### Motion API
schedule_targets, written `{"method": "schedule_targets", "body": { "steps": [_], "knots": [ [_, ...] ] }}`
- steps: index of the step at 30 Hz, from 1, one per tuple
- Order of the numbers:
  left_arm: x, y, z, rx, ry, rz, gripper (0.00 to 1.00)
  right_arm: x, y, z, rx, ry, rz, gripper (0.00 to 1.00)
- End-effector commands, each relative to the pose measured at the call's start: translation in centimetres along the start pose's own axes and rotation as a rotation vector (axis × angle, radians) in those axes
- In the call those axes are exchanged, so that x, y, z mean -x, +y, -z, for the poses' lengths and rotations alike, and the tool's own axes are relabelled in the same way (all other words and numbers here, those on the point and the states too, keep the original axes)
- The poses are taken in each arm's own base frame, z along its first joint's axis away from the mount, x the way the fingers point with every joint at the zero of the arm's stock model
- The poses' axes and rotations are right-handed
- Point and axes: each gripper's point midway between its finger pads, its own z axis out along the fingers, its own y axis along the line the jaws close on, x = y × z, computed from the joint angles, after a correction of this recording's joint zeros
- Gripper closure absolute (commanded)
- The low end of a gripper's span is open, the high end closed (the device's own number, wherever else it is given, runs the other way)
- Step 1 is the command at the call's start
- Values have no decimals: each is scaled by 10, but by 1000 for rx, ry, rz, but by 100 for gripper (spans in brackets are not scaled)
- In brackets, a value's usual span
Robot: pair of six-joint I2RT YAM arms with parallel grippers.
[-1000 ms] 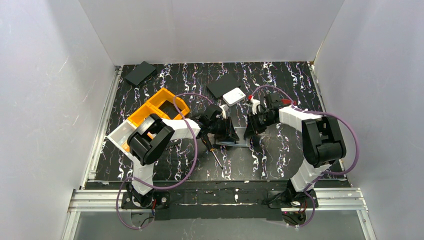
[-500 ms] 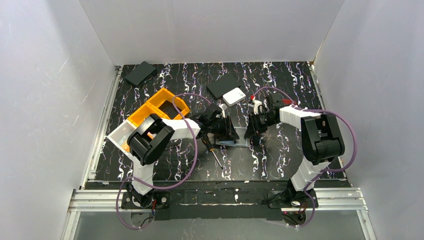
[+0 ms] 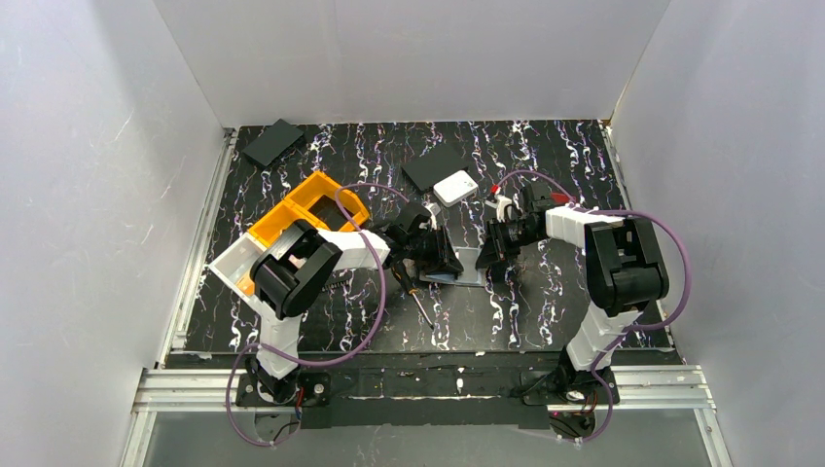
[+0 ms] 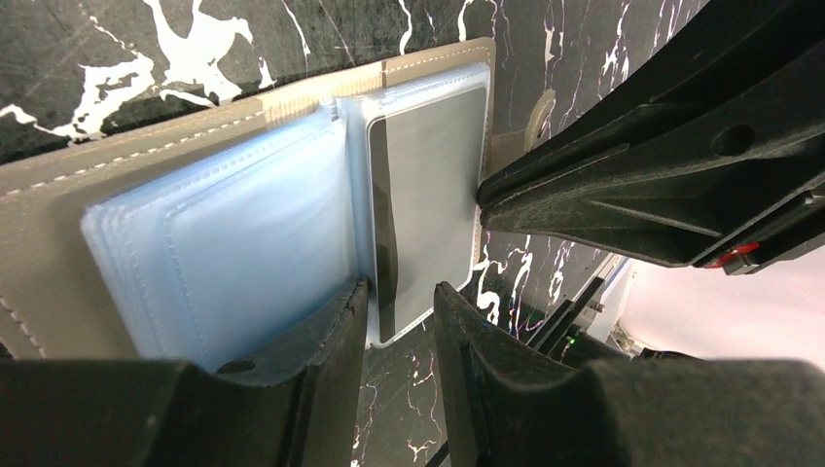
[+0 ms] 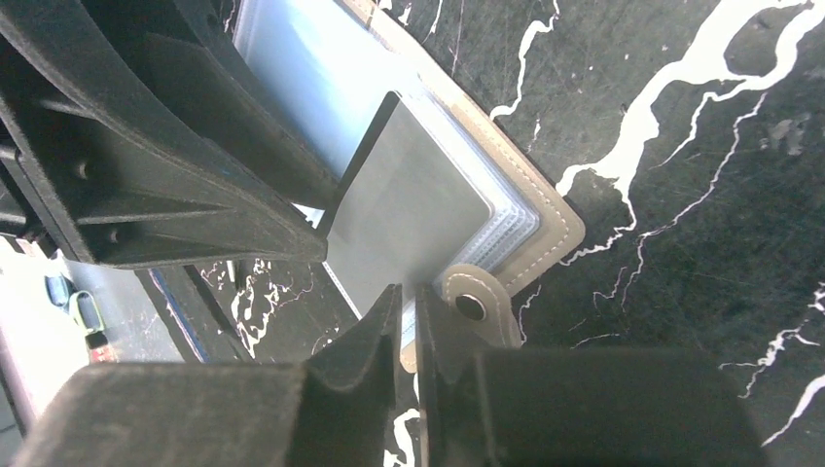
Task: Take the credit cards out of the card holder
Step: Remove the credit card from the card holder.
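Observation:
The card holder (image 3: 467, 266) lies open on the black marbled mat, taupe rim (image 4: 195, 126) outward and pale blue sleeves (image 4: 233, 233) up. A greyish credit card (image 4: 433, 195) lies on its right half, tilted up in the right wrist view (image 5: 409, 209). My left gripper (image 4: 399, 306) is open a little; one finger (image 4: 311, 341) rests on the blue sleeves and the sleeve's corner lies in the gap. My right gripper (image 5: 410, 321) is closed on the card's edge beside the snap tab (image 5: 474, 306). The other cards are hidden in the sleeves.
A screwdriver (image 3: 418, 302) lies just in front of the left gripper. A white square box (image 3: 454, 188) and a flat black rectangle (image 3: 431, 163) lie behind the wallet. An orange bin (image 3: 311, 206) and a white tray (image 3: 226, 263) stand left; another black rectangle (image 3: 273, 142) is far left.
The right arm's elbow has shifted slightly; both grippers stay at the wallet with no clear change in hold.

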Motion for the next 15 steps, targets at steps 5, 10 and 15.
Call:
{"method": "schedule_targets", "body": {
  "steps": [5,10,15],
  "knots": [
    [-3,10,-3,24,9,4,70,4,8,0,64,-28,-14,93],
    [-4,12,-4,30,9,11,70,4,0,0,22,-28,-26,93],
    [-4,15,-4,36,8,17,70,5,-8,4,-40,-38,-14,85]
  ]
}}
